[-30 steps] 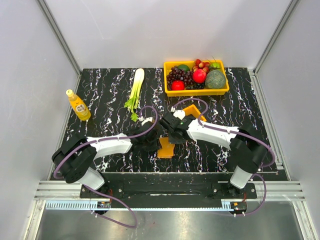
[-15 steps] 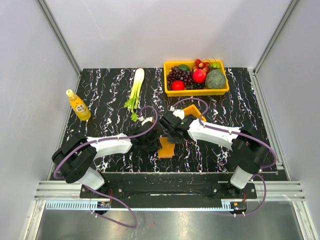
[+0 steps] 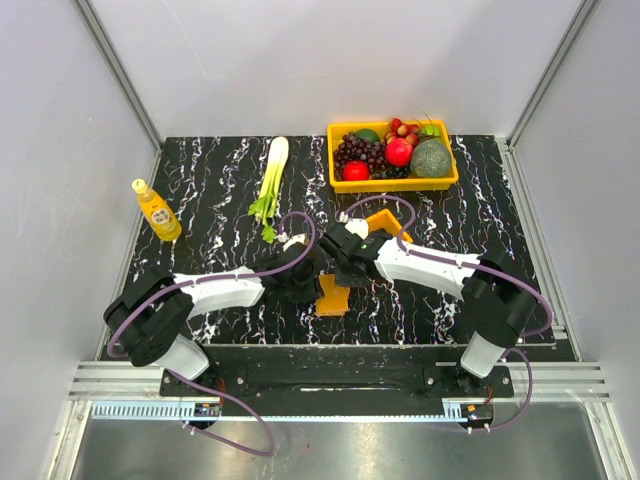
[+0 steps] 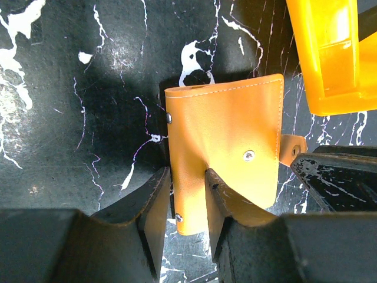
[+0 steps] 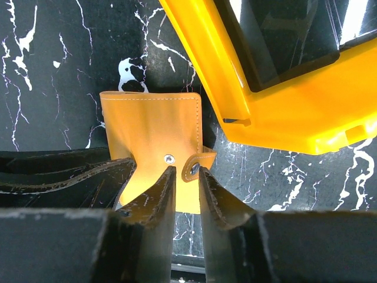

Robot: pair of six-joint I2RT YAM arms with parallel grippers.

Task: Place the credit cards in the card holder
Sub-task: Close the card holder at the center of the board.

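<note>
The orange card holder (image 3: 331, 296) lies folded on the black marble table, between both arms. My left gripper (image 3: 310, 285) pinches its left edge; in the left wrist view the card holder (image 4: 230, 135) runs between the two fingers of that gripper (image 4: 187, 180). My right gripper (image 3: 346, 272) hovers over the card holder's right side. In the right wrist view its jaws (image 5: 185, 172) stand slightly apart, with the snap strap (image 5: 195, 167) at their tips and the card holder (image 5: 153, 130) beneath. Dark credit cards show in the tray in the right wrist view.
A small orange raised-wall tray (image 3: 388, 221) sits just behind the card holder, close to my right gripper. At the back stand a yellow fruit basket (image 3: 393, 184), a leek (image 3: 272, 175) and a yellow bottle (image 3: 157, 210).
The right gripper's jaws have parted and its wrist has shifted slightly left. The left gripper keeps its hold and has not moved.
</note>
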